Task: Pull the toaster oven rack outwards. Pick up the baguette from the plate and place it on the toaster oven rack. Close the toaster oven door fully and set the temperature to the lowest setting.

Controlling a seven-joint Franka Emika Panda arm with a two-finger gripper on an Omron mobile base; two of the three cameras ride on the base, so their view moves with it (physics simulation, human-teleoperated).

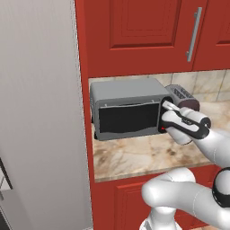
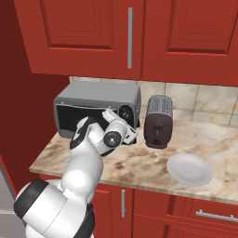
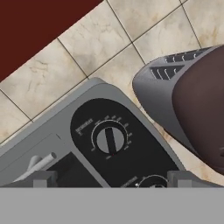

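A: Report pincer state.

B: I read the pincer [image 3: 112, 177] as released, jaws wide apart, nothing between them. It hovers at the right front of the oven [image 1: 128, 108], just below a knob [image 3: 110, 140].

A: Door?

B: The door [image 1: 129, 117] looks shut or nearly so.

A: Surroundings?

B: Toaster [image 2: 158, 122] just right of the oven. Bare plate [image 2: 189, 169] on the worktop [image 2: 139, 165], well apart. I cannot see the baguette or rack.

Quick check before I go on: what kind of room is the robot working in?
A kitchen, rendered: red cabinets above and below a marble counter, a tiled backsplash, and a toaster oven, toaster and plate on it.
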